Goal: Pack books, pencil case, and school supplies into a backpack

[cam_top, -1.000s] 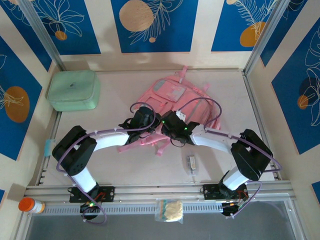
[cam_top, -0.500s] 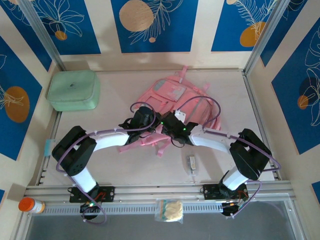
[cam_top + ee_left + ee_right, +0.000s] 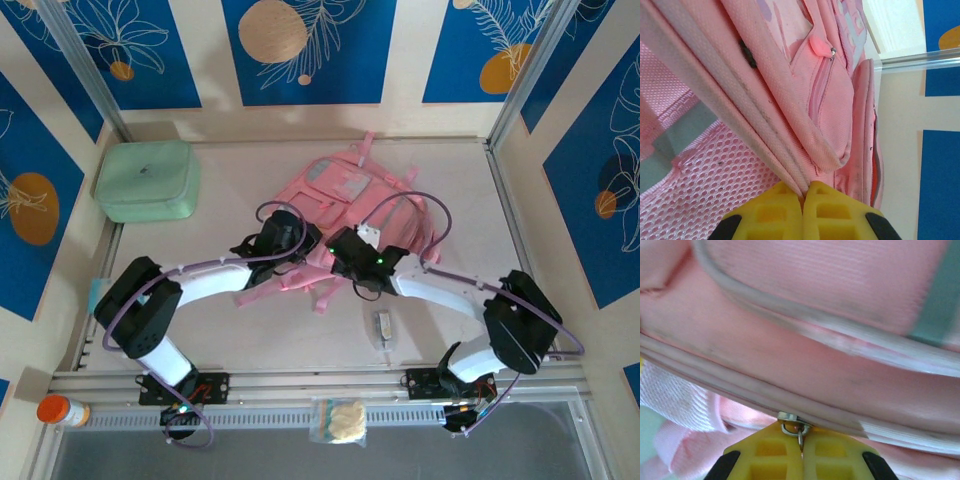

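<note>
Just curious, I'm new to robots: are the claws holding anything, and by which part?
Both grip the pale pink fabric backpack: left gripper a piped seam, right gripper its metal zipper pull.

Pale pink backpack (image 3: pixel 340 190), mint-green case (image 3: pixel 147 180), blue floral wall panels (image 3: pixel 350 60).

No writing can be read anywhere. The pale pink fabric backpack (image 3: pixel 345 190) has blurred panel marks and the tiny grey-white oblong item (image 3: pixel 383 328) has dark marks, all illegible.

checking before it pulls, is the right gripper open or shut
Right gripper shut: yellow fingers meet on the small metal zip pull of the pale pink fabric backpack.
</note>
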`<state>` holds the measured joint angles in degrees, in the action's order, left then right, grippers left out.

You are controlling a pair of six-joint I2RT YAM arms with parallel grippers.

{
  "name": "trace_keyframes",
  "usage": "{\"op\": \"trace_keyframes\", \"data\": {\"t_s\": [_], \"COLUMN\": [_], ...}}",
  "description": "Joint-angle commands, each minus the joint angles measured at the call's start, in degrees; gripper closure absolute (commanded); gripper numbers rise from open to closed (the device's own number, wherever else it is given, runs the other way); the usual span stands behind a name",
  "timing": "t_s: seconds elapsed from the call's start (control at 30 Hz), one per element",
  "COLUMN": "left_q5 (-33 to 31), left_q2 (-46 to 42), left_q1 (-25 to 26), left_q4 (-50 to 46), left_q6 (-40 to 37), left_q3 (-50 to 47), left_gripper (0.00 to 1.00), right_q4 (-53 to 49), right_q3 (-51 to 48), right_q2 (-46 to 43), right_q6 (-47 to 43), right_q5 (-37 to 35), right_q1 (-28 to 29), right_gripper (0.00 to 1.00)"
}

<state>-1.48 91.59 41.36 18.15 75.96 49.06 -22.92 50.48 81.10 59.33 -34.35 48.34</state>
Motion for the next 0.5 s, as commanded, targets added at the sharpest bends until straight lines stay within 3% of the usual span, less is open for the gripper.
{"op": "trace_keyframes", "data": {"t_s": [0.0, 0.1, 0.27, 0.47], "left_q5": [-1.3, -0.5, 0.6, 0.7], "left_q2": [-3.2, -3.3, -2.2, -2.6], "left_q1": [-3.3, -4.1, -4.0, -4.1], "left_q4": [-1.3, -1.2, -1.3, -2.0], "left_q6": [-3.7, -4.2, -4.9, -5.5], "left_q3": [-1.2, -1.7, -0.7, 0.0], "left_gripper": [1.0, 1.0, 1.0, 1.0], "right_q4": [-7.2, -12.4, -4.6, -4.7], "right_q3": [-3.5, -3.9, -5.0, -1.8], "right_q2": [-5.1, -7.0, -6.1, -2.6], "right_q6": [-4.3, -4.7, -12.7, -16.9], "right_q5": [3.4, 3.0, 10.4, 10.3], "right_q1": [-2.6, -4.7, -6.0, -6.6], "right_gripper": [1.0, 1.0, 1.0, 0.83]}}
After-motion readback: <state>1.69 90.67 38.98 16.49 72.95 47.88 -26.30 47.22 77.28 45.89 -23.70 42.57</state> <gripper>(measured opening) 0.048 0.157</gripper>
